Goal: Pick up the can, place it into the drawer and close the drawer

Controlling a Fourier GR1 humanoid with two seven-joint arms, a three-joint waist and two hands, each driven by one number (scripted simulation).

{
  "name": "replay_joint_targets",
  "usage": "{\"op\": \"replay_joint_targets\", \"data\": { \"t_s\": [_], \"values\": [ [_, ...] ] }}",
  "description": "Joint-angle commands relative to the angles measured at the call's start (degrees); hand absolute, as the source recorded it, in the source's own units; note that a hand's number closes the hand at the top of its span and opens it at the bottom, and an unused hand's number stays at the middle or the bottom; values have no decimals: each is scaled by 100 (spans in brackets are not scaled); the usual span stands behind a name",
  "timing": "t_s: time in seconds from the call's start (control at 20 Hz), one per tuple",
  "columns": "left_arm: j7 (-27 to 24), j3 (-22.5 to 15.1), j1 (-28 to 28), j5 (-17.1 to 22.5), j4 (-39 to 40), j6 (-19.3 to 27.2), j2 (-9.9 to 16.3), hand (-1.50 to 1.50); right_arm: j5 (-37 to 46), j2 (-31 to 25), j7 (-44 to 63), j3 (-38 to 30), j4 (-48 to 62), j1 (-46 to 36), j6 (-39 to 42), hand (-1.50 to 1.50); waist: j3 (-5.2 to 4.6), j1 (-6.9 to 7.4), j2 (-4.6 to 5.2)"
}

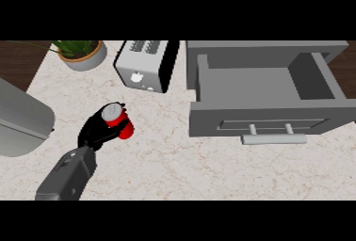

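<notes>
Coming in from the lower edge of the head view, a grey forearm (68, 176) is angling up toward the middle-left of the marble counter (181, 164), ending in a black hand, the left hand (97, 128), whose fingers are curling round a red can (120, 123). That can is standing upright on the counter, its silvery top (111, 112) pointing up, its red body showing at the right of the fingers and partly hidden by them. Well to the right of it, a grey drawer (268, 94) is standing pulled open, its hollow inside showing bare grey walls, its front panel facing the lower edge and carrying a pale bar handle (273, 138). Between can and drawer, further back, a silver toaster (144, 66) with a black side is standing on the counter, two slots visible on top. At the back left a potted plant (82, 52) in a grey pot is sitting near the counter's corner, with dark wooden floor (21, 61) showing beyond it. At the left edge a large rounded grey object (20, 124) is overlapping the counter; what it is cannot be told. Only this one hand is showing.
</notes>
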Motion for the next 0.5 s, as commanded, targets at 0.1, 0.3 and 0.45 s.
{"op": "replay_joint_targets", "data": {
  "t_s": [0.1, 0.3, 0.45],
  "values": [
    [-14, 17, -401, 16, 333, -563, 166, 150, -29, 65, 136, 30, -69, -113, -28, -150, -4, -33, 20],
    [-247, -150, -348, -32, -13, -654, -170, 150, -161, 120, -29, 231, -448, 524, -50, -150, 1, -37, -6],
    [19, -167, -457, 117, -422, -754, -273, 150, 148, 119, 144, 271, -249, 46, -348, -150, 5, 53, -18]
  ]
}}
